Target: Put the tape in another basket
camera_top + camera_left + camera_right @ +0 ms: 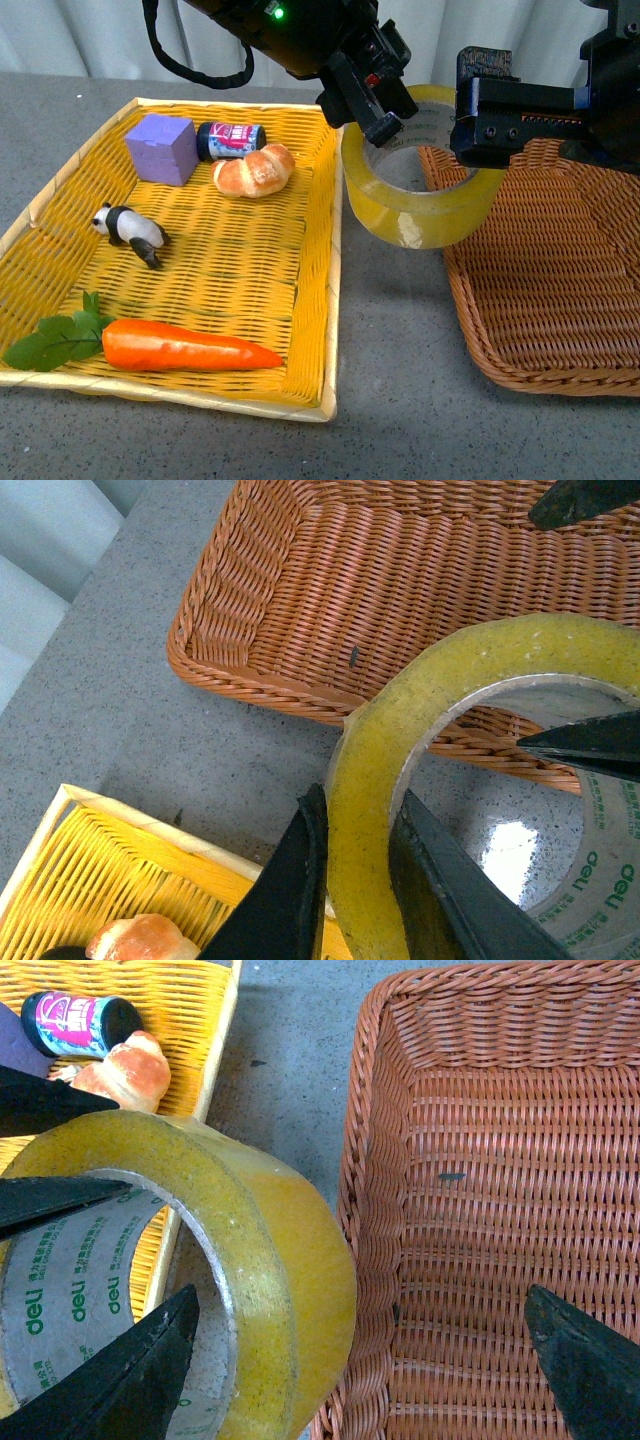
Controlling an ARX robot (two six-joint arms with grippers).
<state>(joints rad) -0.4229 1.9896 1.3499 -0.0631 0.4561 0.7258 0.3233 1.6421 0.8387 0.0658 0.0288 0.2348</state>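
The tape (420, 215), a wide yellowish roll with a white printed core, hangs in the air over the grey gap and the left rim of the brown wicker basket (560, 300). My left gripper (385, 120) is shut on the roll's wall. In the left wrist view the fingers pinch the wall of the tape (365, 780) from both sides at the left gripper (360, 810). My right gripper (465, 125) is open; in its wrist view (360, 1305) one finger sits inside the ring of the tape (270, 1240), the other over the brown basket (500, 1160).
The yellow woven tray basket (330, 250) on the left holds a croissant (255, 170), a purple cube (160, 148), a small dark can (230, 140), a toy panda (130, 228) and a carrot (185, 345). The brown basket's floor (400, 570) is bare.
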